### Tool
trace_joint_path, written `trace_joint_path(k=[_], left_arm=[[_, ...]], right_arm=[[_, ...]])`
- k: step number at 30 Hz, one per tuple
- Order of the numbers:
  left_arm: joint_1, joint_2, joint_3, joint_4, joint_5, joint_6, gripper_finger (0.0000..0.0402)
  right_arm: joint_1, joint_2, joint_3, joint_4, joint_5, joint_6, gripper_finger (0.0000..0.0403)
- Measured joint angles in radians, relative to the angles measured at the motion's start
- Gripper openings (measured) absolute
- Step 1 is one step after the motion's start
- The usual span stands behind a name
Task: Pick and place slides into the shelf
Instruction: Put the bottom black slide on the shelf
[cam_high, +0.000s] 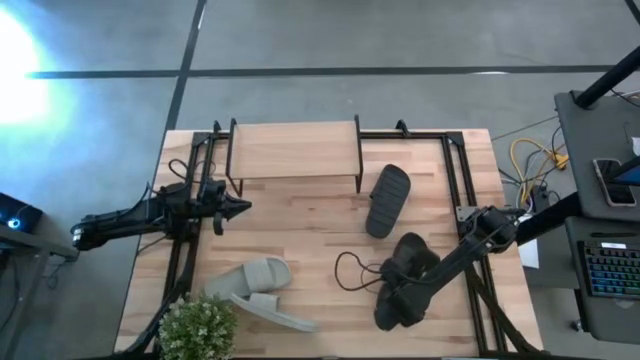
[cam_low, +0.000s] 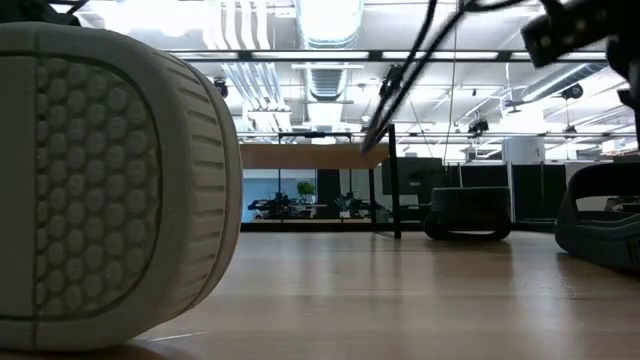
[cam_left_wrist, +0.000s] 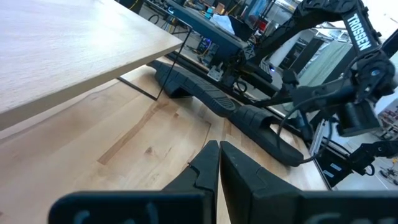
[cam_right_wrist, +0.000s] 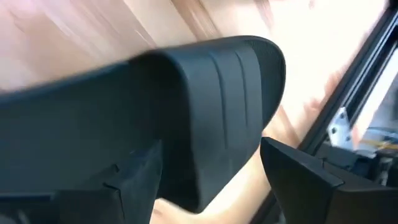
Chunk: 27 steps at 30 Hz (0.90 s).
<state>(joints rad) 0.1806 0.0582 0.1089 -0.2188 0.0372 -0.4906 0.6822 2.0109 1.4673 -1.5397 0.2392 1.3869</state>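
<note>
Slides on the wooden tabletop (cam_high: 300, 230), left to right: grey pair (cam_high: 262, 290) at the front beside a potted plant (cam_high: 198, 328), one black slide (cam_high: 388, 198) just right of the shelf (cam_high: 293, 150), second black slide (cam_high: 405, 285) front right. Left gripper (cam_high: 240, 208) waits left of the shelf, fingers pressed together; right gripper (cam_right_wrist: 205, 180) is spread, straddling the second black slide. The low view shows the room, an open hall with ceiling lights (cam_low: 330, 20) and ducts.
</note>
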Motion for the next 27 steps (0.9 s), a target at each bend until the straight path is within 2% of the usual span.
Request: trace_joint_path(k=[7,12,15,19,21,25,27], left_arm=[[0.0,0.0,0.0,0.0,0.0,0.0,0.0],[0.0,0.0,0.0,0.0,0.0,0.0,0.0],[0.0,0.0,0.0,0.0,0.0,0.0,0.0],[0.0,0.0,0.0,0.0,0.0,0.0,0.0],[0.0,0.0,0.0,0.0,0.0,0.0,0.0],[0.0,0.0,0.0,0.0,0.0,0.0,0.0],[0.0,0.0,0.0,0.0,0.0,0.0,0.0]], right_arm=[[-0.059,0.0,-0.103,0.052,-0.001,-0.115,0.0242],[-0.119,-0.001,-0.161,0.061,0.026,-0.15,0.0205],[-0.133,-0.001,-0.186,0.037,0.032,-0.127,0.0161],[-0.122,-0.001,-0.197,0.014,0.022,-0.089,0.0066],[-0.109,-0.006,-0.184,0.011,0.015,-0.071,0.0025],[-0.072,-0.042,-0.082,0.007,0.023,-0.021,0.0015],[-0.053,-0.06,0.006,-0.02,0.063,-0.016,0.0015]])
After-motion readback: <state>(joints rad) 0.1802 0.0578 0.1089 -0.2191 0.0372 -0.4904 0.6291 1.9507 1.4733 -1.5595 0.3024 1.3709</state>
